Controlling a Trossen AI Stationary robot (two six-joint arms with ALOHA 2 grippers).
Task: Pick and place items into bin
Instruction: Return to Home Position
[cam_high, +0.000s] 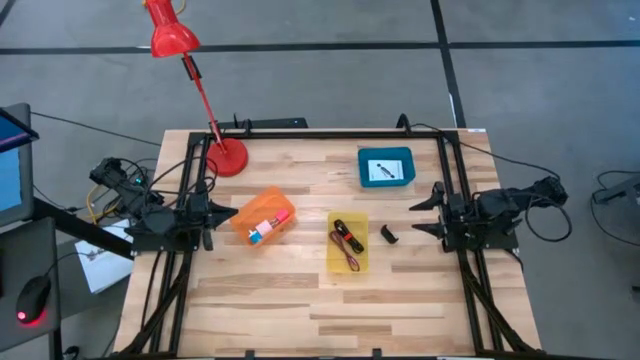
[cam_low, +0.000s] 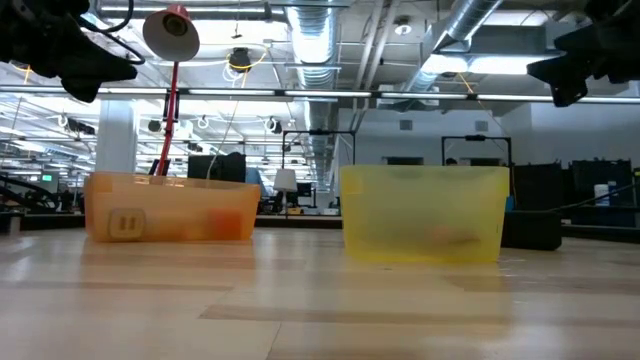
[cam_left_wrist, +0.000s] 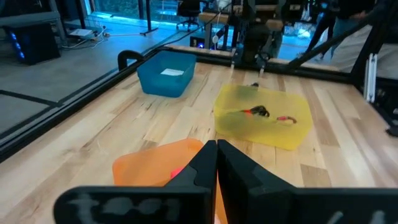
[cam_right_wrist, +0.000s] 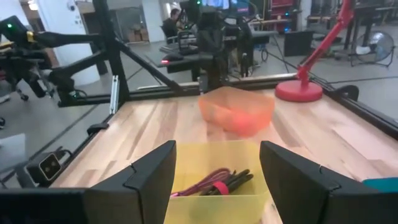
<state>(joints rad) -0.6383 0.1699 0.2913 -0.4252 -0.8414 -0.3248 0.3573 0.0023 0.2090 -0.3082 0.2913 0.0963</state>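
Note:
My left gripper (cam_high: 228, 213) is shut and empty at the table's left side, its tips just short of an orange bin (cam_high: 265, 218) that holds a pink block and a blue-and-white cube (cam_high: 258, 233). My right gripper (cam_high: 420, 215) is open and empty at the right side, facing a yellow bin (cam_high: 347, 243) that holds a maroon cord (cam_right_wrist: 208, 180) and a bundled black cable with a red tie. A blue bin (cam_high: 386, 167) at the far side holds a white card with a black mark. A small black object (cam_high: 388, 235) lies on the table between the yellow bin and my right gripper.
A red desk lamp stands with its round base (cam_high: 227, 158) at the far left of the table, its arm leaning out past the far edge. A black frame runs along the table's far edge and both sides. Bare wood lies toward the near edge.

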